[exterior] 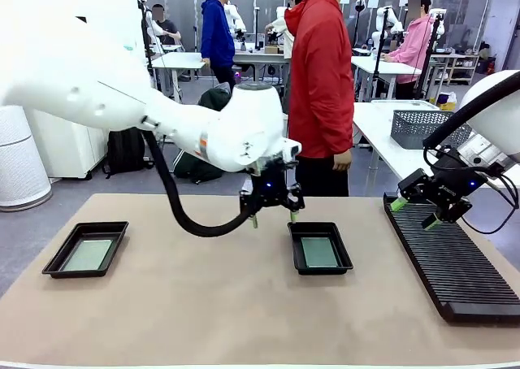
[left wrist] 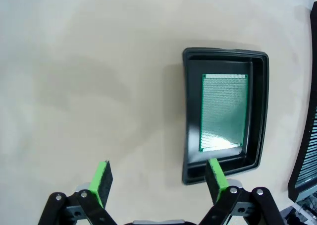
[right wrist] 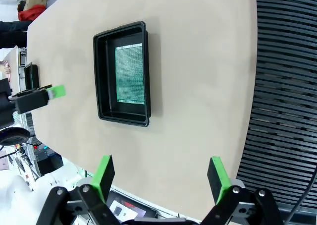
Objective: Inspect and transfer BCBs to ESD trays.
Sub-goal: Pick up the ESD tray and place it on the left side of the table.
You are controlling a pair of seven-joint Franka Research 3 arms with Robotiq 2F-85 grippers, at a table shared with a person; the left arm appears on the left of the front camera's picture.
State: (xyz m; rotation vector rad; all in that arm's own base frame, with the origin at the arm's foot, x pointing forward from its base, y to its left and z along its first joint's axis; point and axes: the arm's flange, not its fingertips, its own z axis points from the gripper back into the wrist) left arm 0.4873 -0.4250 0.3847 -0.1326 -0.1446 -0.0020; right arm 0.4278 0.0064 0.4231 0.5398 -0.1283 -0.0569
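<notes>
I see one BCB (exterior: 318, 252) in the middle ESD tray (exterior: 320, 248), another BCB (exterior: 87, 254) in the left ESD tray (exterior: 85, 249). Left gripper (exterior: 273, 219) hovers just beside the middle tray, jaws spread; right gripper (exterior: 415, 213) over the ribbed rack (exterior: 451, 263), jaws spread.

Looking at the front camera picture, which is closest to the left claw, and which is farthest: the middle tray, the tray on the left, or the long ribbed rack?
From the left gripper, which hangs open over the table's middle:
1. The middle tray, just below it and slightly to the right, a board inside.
2. The long ribbed rack, off to the right under the right gripper.
3. The left tray, far left, also holding a board.
</notes>
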